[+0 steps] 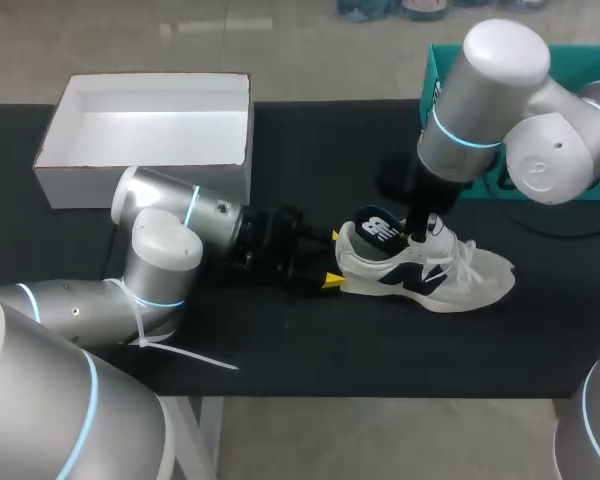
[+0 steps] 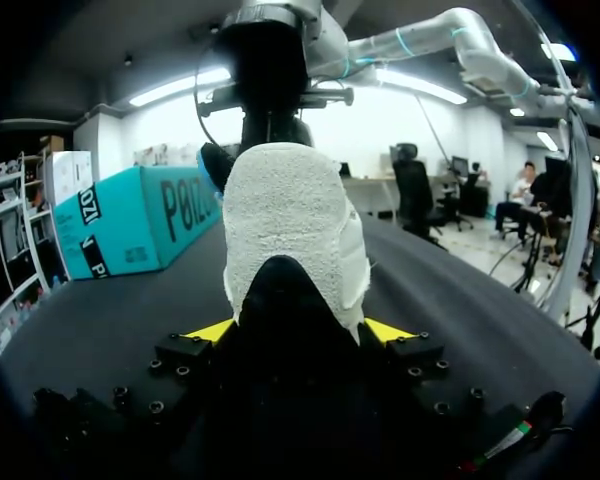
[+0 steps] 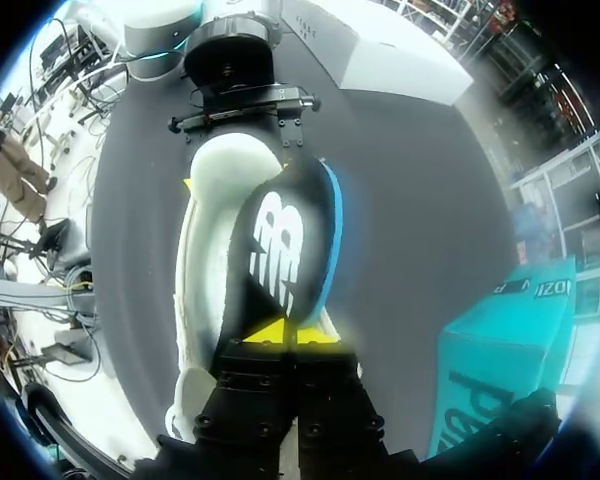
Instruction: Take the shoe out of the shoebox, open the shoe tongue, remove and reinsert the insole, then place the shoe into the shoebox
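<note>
A white sneaker with navy panels (image 1: 450, 275) lies on its sole on the black table, toe pointing right. My left gripper (image 1: 333, 260) is shut on its heel; in the left wrist view the white heel (image 2: 290, 220) sits between both yellow tips of the left gripper (image 2: 300, 332). A dark insole (image 1: 377, 232) with a white logo and blue edge sticks up out of the shoe's opening. My right gripper (image 1: 417, 238) comes down from above and is shut on the insole (image 3: 280, 240); in its own view the right gripper (image 3: 292, 332) pinches the insole's end over the shoe (image 3: 205, 200).
An open white shoebox (image 1: 80, 185) stands at the back left, just behind my left arm. A teal box (image 1: 440, 70) stands at the back right, beside my right arm, and shows as a teal box (image 2: 130, 215) beyond the shoe.
</note>
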{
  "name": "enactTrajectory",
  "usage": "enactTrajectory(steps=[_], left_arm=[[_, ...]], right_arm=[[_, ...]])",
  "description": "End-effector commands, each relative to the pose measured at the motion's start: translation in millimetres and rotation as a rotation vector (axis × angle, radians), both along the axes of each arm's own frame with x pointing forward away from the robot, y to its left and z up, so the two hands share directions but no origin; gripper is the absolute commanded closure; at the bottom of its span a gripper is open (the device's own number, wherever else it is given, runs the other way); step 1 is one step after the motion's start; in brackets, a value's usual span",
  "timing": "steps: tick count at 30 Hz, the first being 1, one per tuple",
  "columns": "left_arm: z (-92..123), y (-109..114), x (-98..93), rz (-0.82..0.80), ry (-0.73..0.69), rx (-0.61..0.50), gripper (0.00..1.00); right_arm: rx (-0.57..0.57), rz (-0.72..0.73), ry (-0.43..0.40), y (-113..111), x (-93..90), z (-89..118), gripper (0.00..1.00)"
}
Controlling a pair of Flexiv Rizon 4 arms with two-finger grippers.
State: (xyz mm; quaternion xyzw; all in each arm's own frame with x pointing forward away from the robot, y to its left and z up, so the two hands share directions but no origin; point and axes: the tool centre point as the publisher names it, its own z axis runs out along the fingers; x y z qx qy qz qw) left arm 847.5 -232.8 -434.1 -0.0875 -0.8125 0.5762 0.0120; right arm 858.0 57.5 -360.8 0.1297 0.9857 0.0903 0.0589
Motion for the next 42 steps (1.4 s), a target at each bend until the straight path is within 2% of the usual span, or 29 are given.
enactTrajectory(steps=[1,7,13,19,27,42], left_arm=[[-2.3,-2.2,-0.7,-0.002,-0.001,0.002,1.00],[-2.3,-2.2,-0.7,-0.002,-0.001,0.002,1.00],[-2.3,-2.2,-0.7,-0.002,-0.001,0.002,1.00],[-2.3,-2.2,-0.7,-0.002,-0.001,0.002,1.00],[-2.3,-2.2,-0.7,-0.002,-0.001,0.002,1.00],[-2.3,-2.2,-0.7,-0.002,-0.001,0.002,1.00]], right_arm=[[-0.006,0.016,0.010,21.5,13.1,-10.3,1.00],[0.018,0.038,0.008,35.2,22.7,-12.4,1.00],[0.059,0.031,-0.021,41.7,30.1,-0.1,1.00],[0.129,0.004,-0.096,36.6,35.9,33.3,1.00],[0.203,0.017,-0.190,49.0,38.2,82.6,1.00],[0.203,0.017,-0.190,49.0,38.2,82.6,1.00]])
